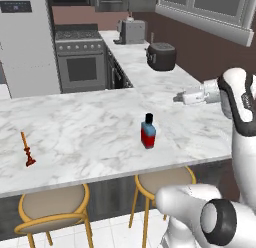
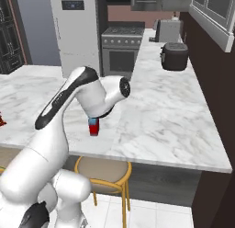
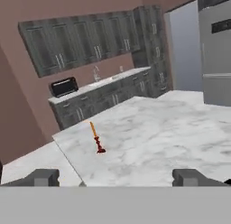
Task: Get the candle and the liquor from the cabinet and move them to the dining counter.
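candle (image 1: 27, 151): upright on the dining counter (image 1: 90, 127), near its front edge toward the left end, well apart from the bottle
liquor (image 1: 148, 130): upright on the same top, near the front edge, roughly mid-counter; partly hidden behind the arm in the right base view
gripper (image 1: 179, 98): fingers spread wide, nothing between them; hovers above the counter to the right of the bottle, apart from it
task state: both items look delivered, judging by where they stand
risk 1: arm sweeping back low over the top could clip the bottle, which sits close to the stool-side edge
risk 2: candle is thin and on a small base, so any bump tips it
cabinet (image 3: 81, 42): far wall, doors look shut
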You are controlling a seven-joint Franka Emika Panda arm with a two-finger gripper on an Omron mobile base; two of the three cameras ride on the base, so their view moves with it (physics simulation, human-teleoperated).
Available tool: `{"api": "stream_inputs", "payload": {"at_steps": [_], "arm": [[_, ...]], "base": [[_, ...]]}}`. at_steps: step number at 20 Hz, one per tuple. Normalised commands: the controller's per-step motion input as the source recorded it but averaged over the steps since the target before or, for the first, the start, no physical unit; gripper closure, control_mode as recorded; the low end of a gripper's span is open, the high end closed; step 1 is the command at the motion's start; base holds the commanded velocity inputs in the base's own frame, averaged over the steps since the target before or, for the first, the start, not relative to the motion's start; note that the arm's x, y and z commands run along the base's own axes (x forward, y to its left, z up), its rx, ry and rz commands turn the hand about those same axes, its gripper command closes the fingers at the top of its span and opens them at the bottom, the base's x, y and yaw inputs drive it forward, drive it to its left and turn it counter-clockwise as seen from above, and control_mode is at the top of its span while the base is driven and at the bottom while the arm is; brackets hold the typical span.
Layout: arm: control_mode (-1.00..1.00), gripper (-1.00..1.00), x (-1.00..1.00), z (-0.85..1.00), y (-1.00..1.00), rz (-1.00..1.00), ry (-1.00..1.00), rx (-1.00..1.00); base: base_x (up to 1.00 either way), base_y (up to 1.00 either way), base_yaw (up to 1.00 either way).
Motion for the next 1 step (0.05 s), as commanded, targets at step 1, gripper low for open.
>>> {"api": "stream_inputs", "payload": {"at_steps": [1], "arm": [[-1.00,-1.00,-0.83,0.49,0.00,-0.22,0.15,-0.12]], "base": [[0.00,0.00,0.00]]}}
